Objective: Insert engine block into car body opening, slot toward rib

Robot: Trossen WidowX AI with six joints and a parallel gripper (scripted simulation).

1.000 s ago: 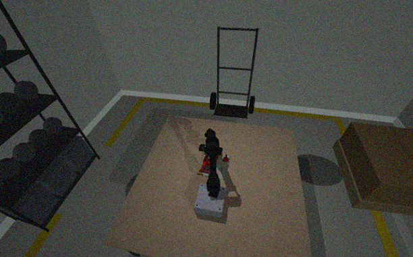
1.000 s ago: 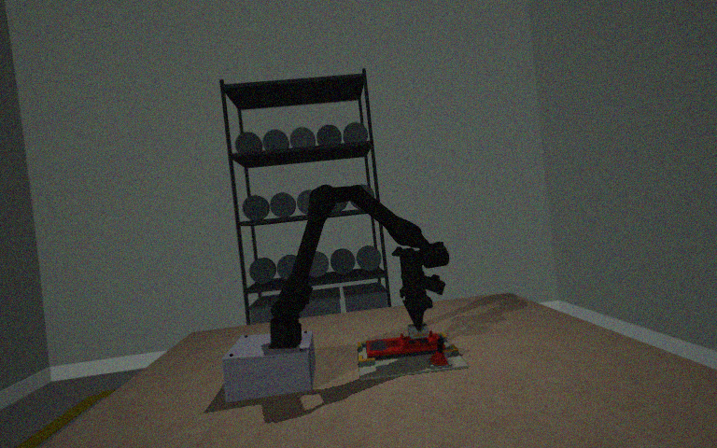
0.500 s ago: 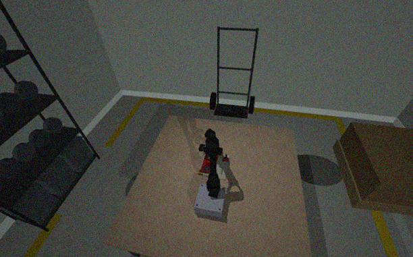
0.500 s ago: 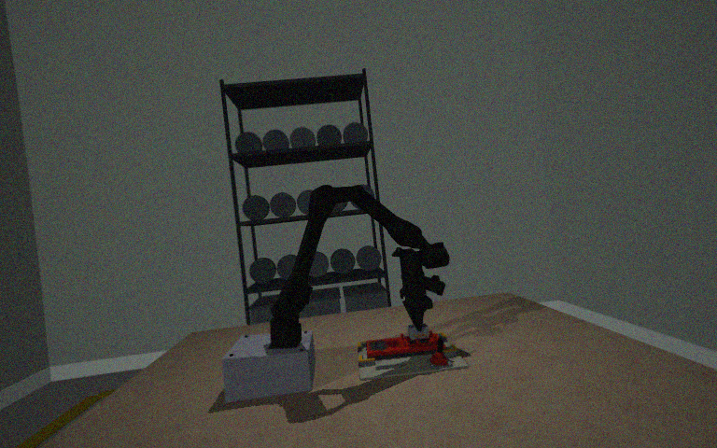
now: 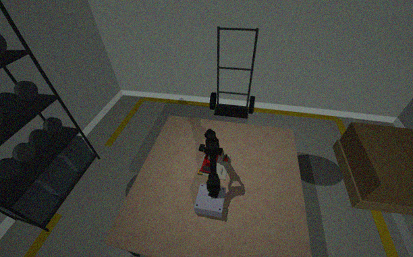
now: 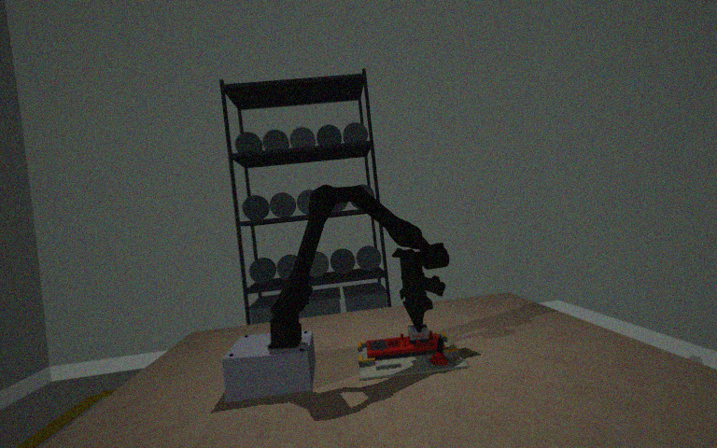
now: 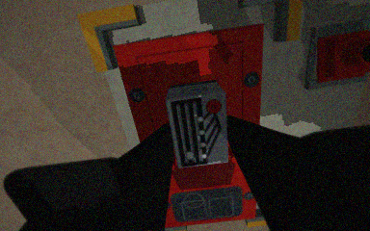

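The grey engine block (image 6: pixel 418 333) (image 7: pixel 223 144) is held upright between the fingers of my gripper (image 6: pixel 418 328) (image 7: pixel 198 125), which is shut on it. Its top shows long dark slots, slanted slots and a red round spot in the wrist view. The red car body (image 5: pixel 205 166) (image 6: pixel 391 346) (image 7: pixel 151 113) lies under and around the block. In the exterior view the block stands out above the body's top. Its lower end, the opening and the rib are hidden, so how deep it sits cannot be told. The arm hides the block in the top view.
The body lies on a light grey plate (image 5: pixel 223 173) (image 6: pixel 372 376) (image 7: pixel 284 103) with yellow and dark corner guides (image 7: pixel 89 26). A small red part (image 5: pixel 225 158) (image 6: pixel 438 360) (image 7: pixel 334 60) stands beside the body. The arm's pale base box (image 5: pixel 209 203) (image 6: pixel 267 374) is on the wooden table (image 5: pixel 261 224).
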